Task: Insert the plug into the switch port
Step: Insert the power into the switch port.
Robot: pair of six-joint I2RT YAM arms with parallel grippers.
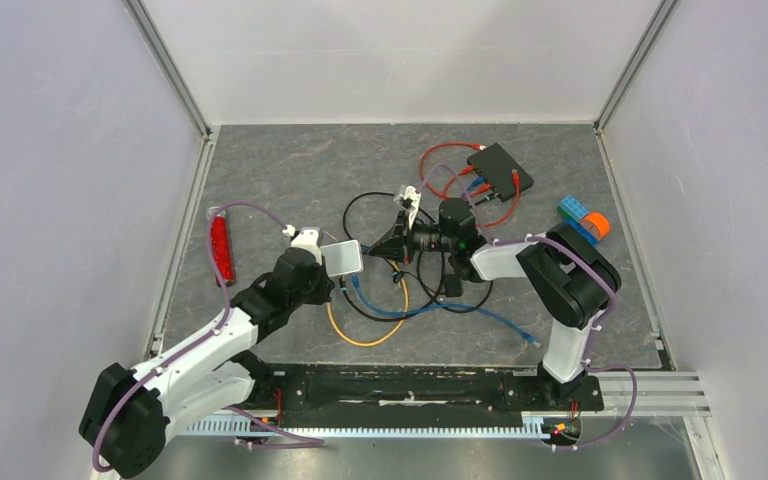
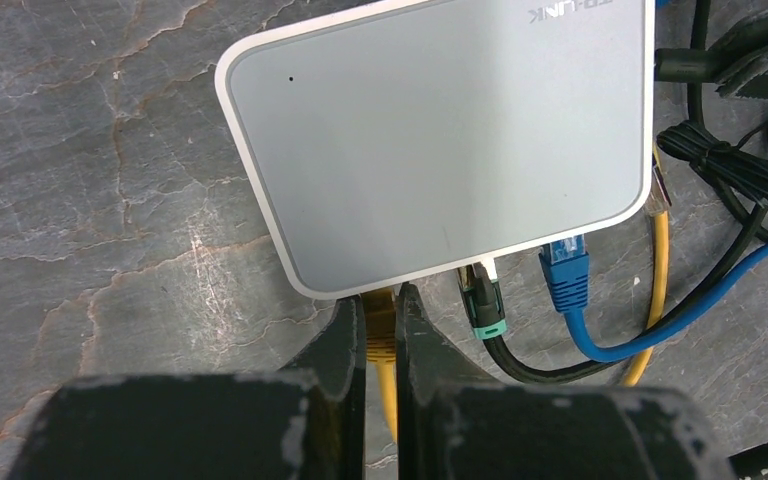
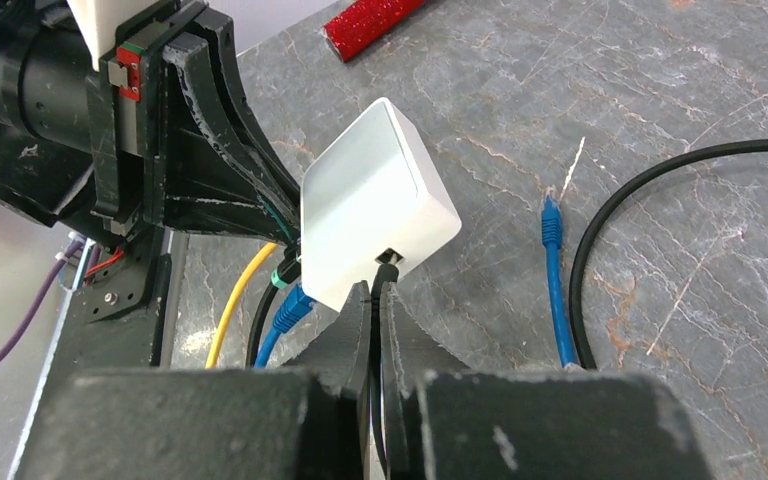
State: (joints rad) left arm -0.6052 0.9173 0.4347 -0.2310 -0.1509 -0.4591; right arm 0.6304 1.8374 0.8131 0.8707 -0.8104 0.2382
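At near edge of switch (image 2: 440,140) — left gripper (image 2: 380,302) clamped on yellow plug (image 2: 380,328); plug axis in line with fingers, tip at switch; right gripper (image 3: 375,292) pinched on black cable (image 3: 381,274) — left nearer.

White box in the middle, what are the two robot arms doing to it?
That box is a switch, and both arms are working on it. The left gripper pinches a yellow plug right at the switch's edge, next to a green-tipped plug and a blue plug sitting in their ports. The right gripper is shut on a black cable at a port on another side. I cannot tell whether the yellow plug is fully in.
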